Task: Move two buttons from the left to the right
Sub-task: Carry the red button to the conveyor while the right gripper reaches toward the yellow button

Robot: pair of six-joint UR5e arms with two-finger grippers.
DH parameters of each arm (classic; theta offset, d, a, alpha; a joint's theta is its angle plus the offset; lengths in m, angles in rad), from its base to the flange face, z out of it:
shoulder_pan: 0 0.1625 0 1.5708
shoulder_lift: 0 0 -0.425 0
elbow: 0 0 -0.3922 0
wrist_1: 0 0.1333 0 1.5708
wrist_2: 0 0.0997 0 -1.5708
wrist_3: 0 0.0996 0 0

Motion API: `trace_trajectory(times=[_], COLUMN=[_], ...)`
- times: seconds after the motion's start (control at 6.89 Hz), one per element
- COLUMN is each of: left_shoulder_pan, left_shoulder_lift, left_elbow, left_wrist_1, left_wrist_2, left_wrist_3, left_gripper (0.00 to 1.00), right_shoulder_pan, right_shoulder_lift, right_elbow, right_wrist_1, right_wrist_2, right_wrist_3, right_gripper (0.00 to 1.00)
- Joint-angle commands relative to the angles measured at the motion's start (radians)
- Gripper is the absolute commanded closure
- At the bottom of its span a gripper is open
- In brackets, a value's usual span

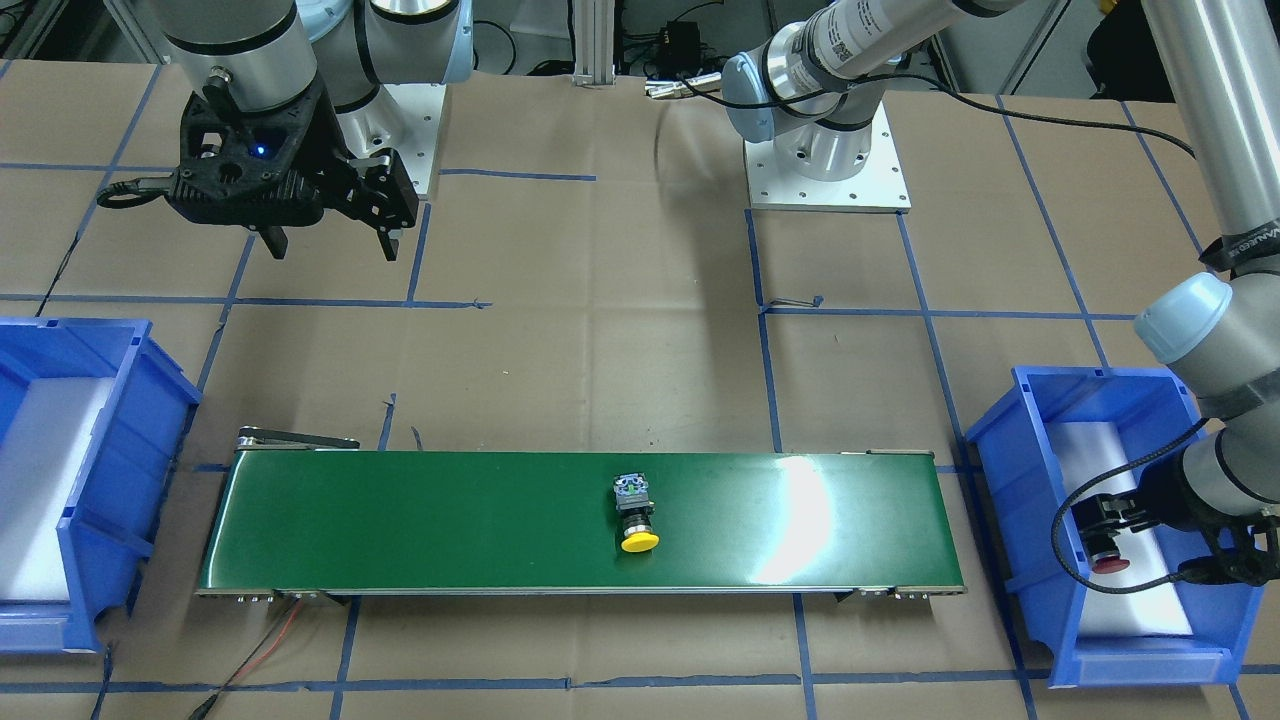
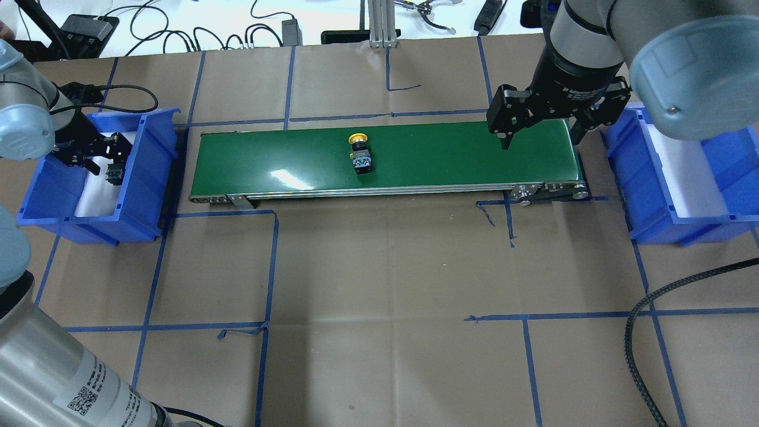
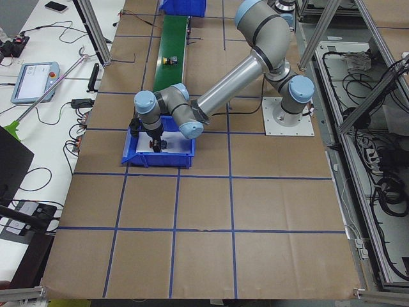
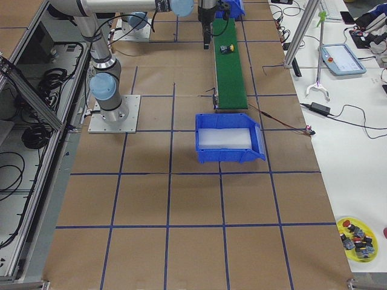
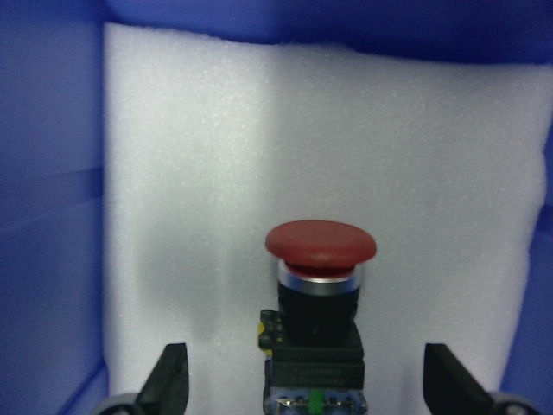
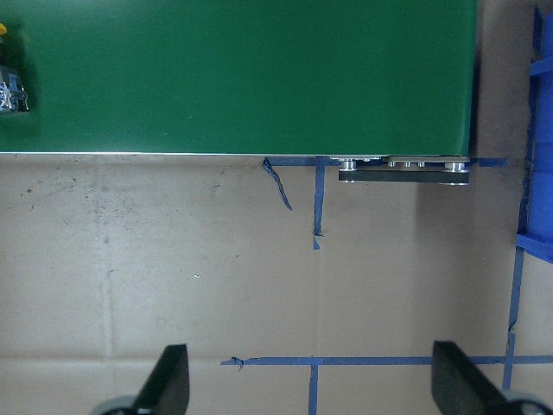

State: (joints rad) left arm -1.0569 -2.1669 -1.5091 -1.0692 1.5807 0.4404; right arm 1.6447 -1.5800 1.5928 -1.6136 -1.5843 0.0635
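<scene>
1. A table point(image 2: 379, 267) papered brown and gridded with blue tape carries a green conveyor belt point(image 2: 445, 154) between a left bin point(image 2: 151, 172) and a right bin point(image 2: 652, 196).
2. The left gripper point(image 5: 304, 350) reaches down into the left bin, fingers spread. The red button point(image 5: 320, 285) lies between them on white foam point(image 5: 216, 173), touching neither.
3. The right gripper point(image 2: 541, 142) hangs above the table beside the belt's right end, fingers apart and holding nothing. Its collar lettering partly reads "Adaptive".
4. The yellow button point(image 2: 360, 155) lies mid-belt.

Brown paper covers the table point(image 2: 379, 267), marked into squares by blue tape point(image 2: 581, 315). A white bench point(image 3: 64, 51) runs alongside, carrying cables point(image 2: 261, 28) and a pendant point(image 3: 33, 82). An aluminium post point(image 2: 381, 24) stands at the far edge. The light is bright and even.
</scene>
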Motion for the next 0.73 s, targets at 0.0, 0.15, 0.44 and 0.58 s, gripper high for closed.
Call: trace_trajectory(times=[0.0, 0.15, 0.44, 0.58], left_shoulder_pan=[0.000, 0.000, 0.000, 0.003], left_shoulder_lift=[-0.010, -0.005, 0.019, 0.083], left_elbow=[0.004, 0.009, 0.036, 0.041], left_wrist_1=[0.002, 0.002, -0.017, -0.069], left_wrist_2=[-0.001, 0.002, 0.004, 0.005], left_wrist_3=[0.006, 0.004, 0.006, 0.014], left_gripper=[0.58, 0.85, 1.00, 1.00], right_shoulder_pan=[0.000, 0.000, 0.001, 0.001], right_shoulder_lift=[0.000, 0.000, 0.000, 0.000], right_elbow=[-0.002, -0.002, -0.002, -0.001], right_wrist_1=[0.000, 0.000, 0.001, 0.001], right_wrist_2=[0.001, 0.003, 0.004, 0.004], right_wrist_3=[0.007, 0.009, 0.010, 0.010], right_gripper=[0.00, 0.00, 0.00, 0.00])
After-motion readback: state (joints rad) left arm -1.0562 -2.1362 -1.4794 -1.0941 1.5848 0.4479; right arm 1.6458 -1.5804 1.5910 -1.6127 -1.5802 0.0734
